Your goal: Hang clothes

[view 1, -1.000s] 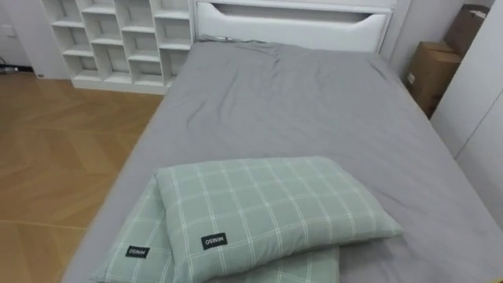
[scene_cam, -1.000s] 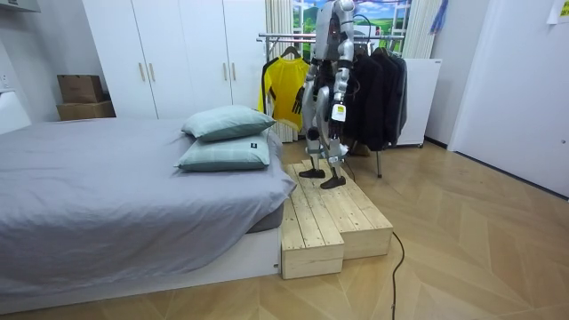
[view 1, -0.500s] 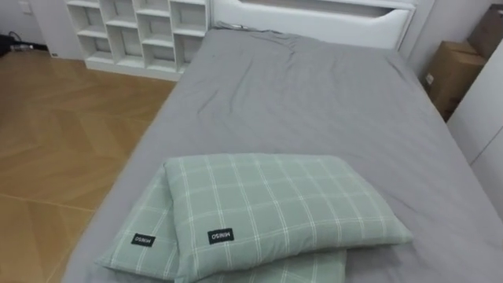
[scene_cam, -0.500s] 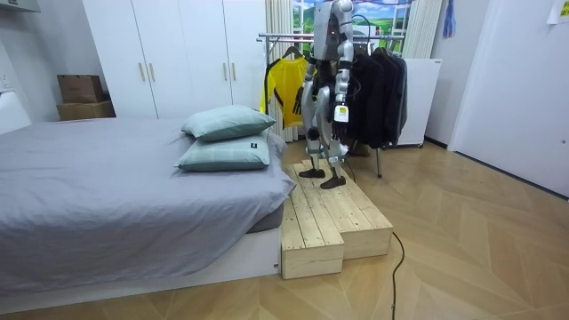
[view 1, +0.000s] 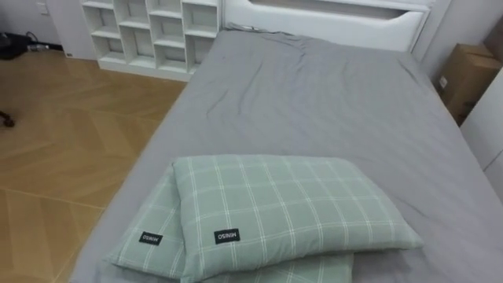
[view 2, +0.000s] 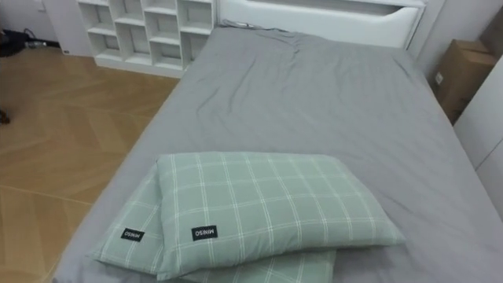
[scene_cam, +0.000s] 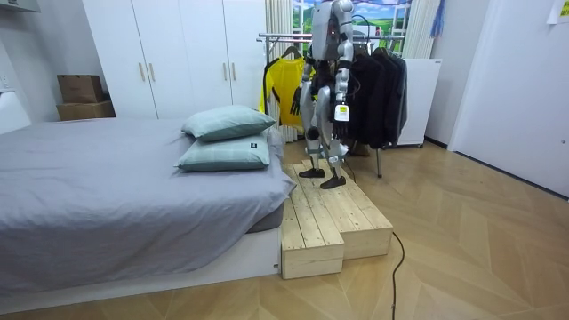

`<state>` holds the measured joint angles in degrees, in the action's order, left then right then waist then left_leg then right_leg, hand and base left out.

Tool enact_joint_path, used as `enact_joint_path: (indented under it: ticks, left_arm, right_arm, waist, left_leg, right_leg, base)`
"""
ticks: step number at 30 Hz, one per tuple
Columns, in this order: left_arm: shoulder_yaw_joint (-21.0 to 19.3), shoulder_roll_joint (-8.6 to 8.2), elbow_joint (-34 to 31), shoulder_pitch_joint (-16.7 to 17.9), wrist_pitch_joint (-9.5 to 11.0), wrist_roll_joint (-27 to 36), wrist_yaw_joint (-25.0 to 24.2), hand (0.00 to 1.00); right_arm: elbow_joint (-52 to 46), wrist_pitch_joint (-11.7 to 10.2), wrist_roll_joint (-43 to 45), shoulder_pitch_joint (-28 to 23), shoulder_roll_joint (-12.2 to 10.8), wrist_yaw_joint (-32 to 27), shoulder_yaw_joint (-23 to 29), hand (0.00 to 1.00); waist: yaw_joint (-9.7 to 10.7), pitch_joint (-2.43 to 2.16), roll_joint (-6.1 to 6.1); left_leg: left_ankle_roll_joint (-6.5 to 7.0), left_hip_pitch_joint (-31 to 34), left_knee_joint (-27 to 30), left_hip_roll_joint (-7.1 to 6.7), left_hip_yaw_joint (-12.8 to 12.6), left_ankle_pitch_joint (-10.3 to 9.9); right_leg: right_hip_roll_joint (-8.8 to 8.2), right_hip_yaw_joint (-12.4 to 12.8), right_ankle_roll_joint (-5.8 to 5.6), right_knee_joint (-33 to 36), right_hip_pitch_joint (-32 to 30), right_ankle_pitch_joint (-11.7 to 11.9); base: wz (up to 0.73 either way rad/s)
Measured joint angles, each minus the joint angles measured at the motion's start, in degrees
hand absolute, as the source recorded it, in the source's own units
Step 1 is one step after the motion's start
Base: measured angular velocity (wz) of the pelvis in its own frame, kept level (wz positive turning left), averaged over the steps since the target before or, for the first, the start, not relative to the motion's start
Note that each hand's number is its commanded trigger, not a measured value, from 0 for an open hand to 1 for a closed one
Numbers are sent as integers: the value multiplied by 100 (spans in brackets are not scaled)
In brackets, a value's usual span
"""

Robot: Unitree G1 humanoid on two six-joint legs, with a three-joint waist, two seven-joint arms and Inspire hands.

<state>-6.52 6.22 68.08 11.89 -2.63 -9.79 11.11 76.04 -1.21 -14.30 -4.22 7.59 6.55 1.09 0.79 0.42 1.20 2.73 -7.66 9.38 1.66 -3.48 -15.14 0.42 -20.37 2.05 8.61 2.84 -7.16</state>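
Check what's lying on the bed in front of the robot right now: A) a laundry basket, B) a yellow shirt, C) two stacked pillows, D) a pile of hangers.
C: a green checked pillow lies on top of a second pillow at the near end of the grey bed.

**Upright, both arms down**

The robot stands straight with its feet a little apart, turned toward the room view's left. Both arms hang at its sides. The left hand [scene_cam: 339,116] is by the hip, and the right hand [scene_cam: 312,135] is lower, beside the thigh.
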Motion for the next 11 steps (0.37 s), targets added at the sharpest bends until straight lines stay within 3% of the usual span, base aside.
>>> enact_joint_path:
  ticks: [11]
  left_arm:
    - [119, 2, -1, -96, 1, 4, -3, 0]
  right_arm:
    - [-3, -11, -140, 1, 31, 1, -206, 0]
  waist:
    - [26, 1, -36]
  left_leg:
    - [0, 3, 1, -11, 52, 0]
  right_leg:
    - [54, 170, 0, 5, 6, 0]
  base:
    - [2]
